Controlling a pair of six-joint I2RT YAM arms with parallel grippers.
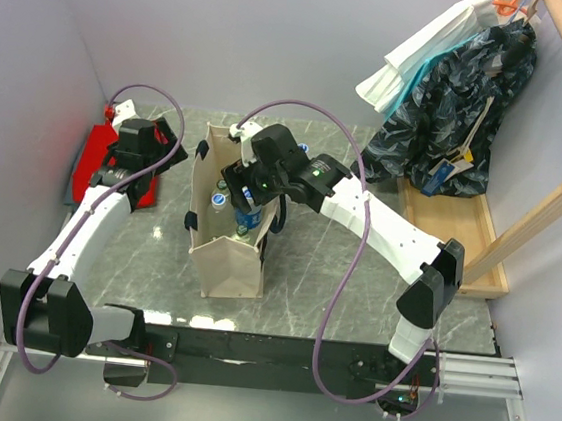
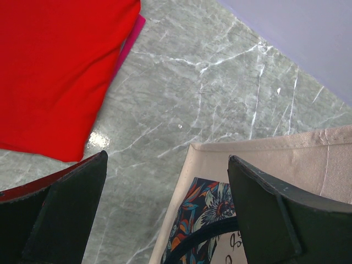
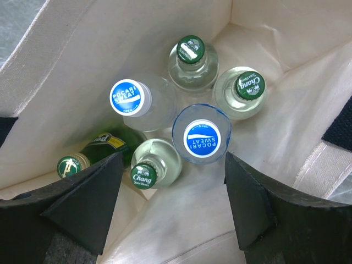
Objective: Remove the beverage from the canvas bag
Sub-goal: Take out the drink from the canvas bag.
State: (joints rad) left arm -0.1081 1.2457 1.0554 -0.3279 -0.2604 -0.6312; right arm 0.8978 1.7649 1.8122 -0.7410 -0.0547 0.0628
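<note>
The right fingers [image 3: 88,203] stand wide apart with nothing between them, hanging over the open mouth of the canvas bag [image 1: 230,261]. The bag stands upright a little left of the tabletop's [image 1: 314,274] middle. Six bottles stand packed inside it, and a blue-capped bottle [image 3: 201,140] lies almost centred between the fingers, with a green-capped bottle [image 3: 146,173] touching its side.

This looks like the approach, with no bottle gripped yet. The next move probably calls for a straight descent and a close around that bottle's neck without catching its neighbours or the bag wall.

The left fingers [image 2: 60,220] are also spread and empty, between the bag and a red cloth [image 2: 55,71] near the far left corner.
</note>
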